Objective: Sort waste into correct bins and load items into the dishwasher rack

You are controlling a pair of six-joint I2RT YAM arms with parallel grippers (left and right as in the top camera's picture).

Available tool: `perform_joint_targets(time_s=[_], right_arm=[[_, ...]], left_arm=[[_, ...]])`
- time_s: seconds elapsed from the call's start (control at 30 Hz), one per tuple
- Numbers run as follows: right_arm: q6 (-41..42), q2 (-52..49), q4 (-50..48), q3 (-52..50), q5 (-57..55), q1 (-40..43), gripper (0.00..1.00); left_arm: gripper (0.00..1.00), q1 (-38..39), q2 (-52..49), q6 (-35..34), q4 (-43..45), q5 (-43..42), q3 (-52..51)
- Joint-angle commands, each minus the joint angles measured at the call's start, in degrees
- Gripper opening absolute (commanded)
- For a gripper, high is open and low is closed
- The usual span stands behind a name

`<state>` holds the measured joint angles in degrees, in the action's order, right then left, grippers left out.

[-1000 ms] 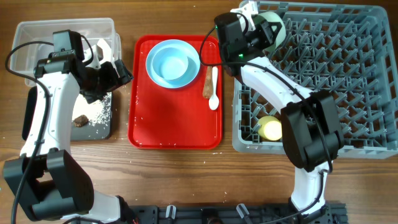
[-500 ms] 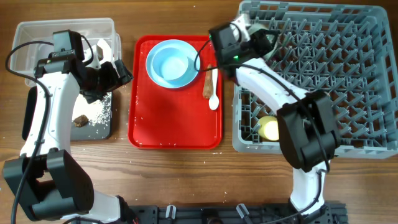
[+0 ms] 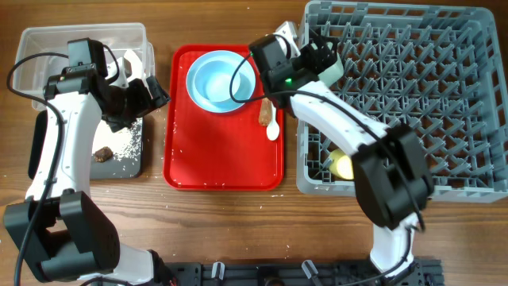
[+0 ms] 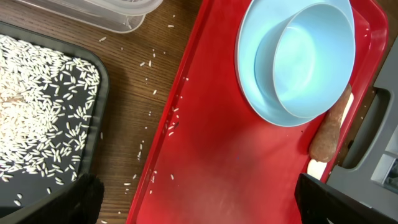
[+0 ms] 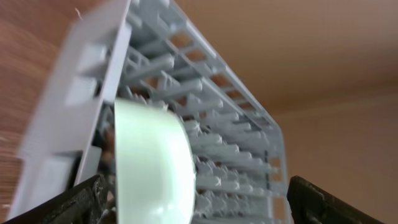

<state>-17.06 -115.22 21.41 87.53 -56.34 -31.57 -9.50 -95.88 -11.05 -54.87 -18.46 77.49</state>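
Two grippers, both jaws spread wide.
Right gripper faces pale bowl standing on edge in dishwasher rack, corner by red tray; left gripper hangs over that tray's edge, empty.

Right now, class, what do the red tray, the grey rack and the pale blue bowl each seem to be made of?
The red tray: probably moulded plastic, smooth, slightly glossy. The grey rack: plastic, matt; thin moulded grid and pegs in one colour. The pale blue bowl: smooth, even colour, faint sheen; plastic or melamine likely, glazed ceramic possible.
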Motion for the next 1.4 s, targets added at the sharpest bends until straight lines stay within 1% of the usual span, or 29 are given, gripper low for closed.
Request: perform_joint_targets(time_s=[0.0,0.07,0.1,0.17,0.2,0.23,0.3,0.33,0.4,0.43,0.5,0.57,0.63,0.8,0.9,0.93,1.0,1.03,1.07,1.23,1.37], right_arm=[[9.7,11.7,2.8,1.5,23.7,-0.1,1.0],[17.4,14.3,4.3,1.5,40.5,0.1,1.0],[21.4,14.5,4.3,1.5,47.2,0.3,1.0],[31.2,13.9,3.3,1.2,57.3,0.5,0.99],[35.1,13.4,2.9,1.0,59.6,0.5,0.98],[39.6,12.4,2.7,0.8,61.3,0.2,0.93],[45.8,9.6,2.1,0.4,61.6,-0.3,0.88],[46.4,7.6,1.4,0.3,61.6,-0.9,0.83],[47.6,3.9,0.9,0.3,61.4,-2.0,0.69],[48.9,1.6,0.3,0.3,61.3,-2.6,0.66],[51.8,-2.1,-1.0,0.3,61.3,-3.3,0.53],[55.3,-6.0,-2.8,0.3,61.0,-3.3,0.43],[56.3,-7.7,-3.3,0.3,59.7,-3.3,0.39],[56.1,-9.7,-4.5,0.3,58.3,-3.3,0.36],[56.1,-10.7,-5.7,0.3,57.6,-3.3,0.31],[56.1,-11.0,-5.9,0.3,57.6,-3.3,0.27],[56.1,-11.5,-6.2,0.3,57.7,-3.2,0.17],[56.1,-11.5,-6.2,0.3,57.7,-3.1,0.09],[56.0,-11.5,-6.1,0.3,57.7,-3.0,0.04],[54.8,-8.5,-5.6,0.3,59.0,-2.2,0.04],[52.4,-0.9,-4.2,0.4,59.0,-0.9,0.04]], left_arm=[[1.0,-0.3,1.4,-0.1,0.0,0.1,0.5],[1.0,-0.3,1.4,-0.1,0.0,0.1,0.5],[1.0,-0.3,1.4,-0.1,0.0,0.1,0.5],[1.0,-0.3,1.4,-0.1,0.0,0.1,0.5],[1.0,-0.3,1.4,-0.1,0.0,0.1,0.5],[1.0,-0.3,1.4,-0.1,0.0,0.1,0.5],[1.0,-0.3,1.4,-0.1,0.0,0.1,0.5],[1.0,-0.3,1.4,-0.1,0.0,0.1,0.5],[1.0,-0.3,1.4,-0.1,0.0,0.1,0.5],[1.0,-0.3,1.4,-0.1,0.0,0.1,0.5],[1.0,-0.3,1.4,-0.1,0.0,0.1,0.5],[1.0,-0.3,1.4,-0.1,0.0,0.1,0.5],[1.0,-0.3,1.4,-0.1,0.0,0.1,0.5],[1.0,-0.3,1.4,-0.1,0.0,0.1,0.5],[1.0,-0.3,1.4,-0.1,0.0,0.1,0.5],[1.0,-0.3,1.4,-0.1,0.0,0.1,0.5],[1.0,-0.3,1.4,-0.1,0.0,0.1,0.5],[1.0,-0.3,1.4,-0.1,0.0,0.1,0.5],[1.0,-0.3,1.4,-0.1,0.0,0.1,0.5],[1.0,-0.3,1.4,-0.1,0.0,0.1,0.5],[1.0,-0.3,1.4,-0.1,0.0,0.1,0.5]])
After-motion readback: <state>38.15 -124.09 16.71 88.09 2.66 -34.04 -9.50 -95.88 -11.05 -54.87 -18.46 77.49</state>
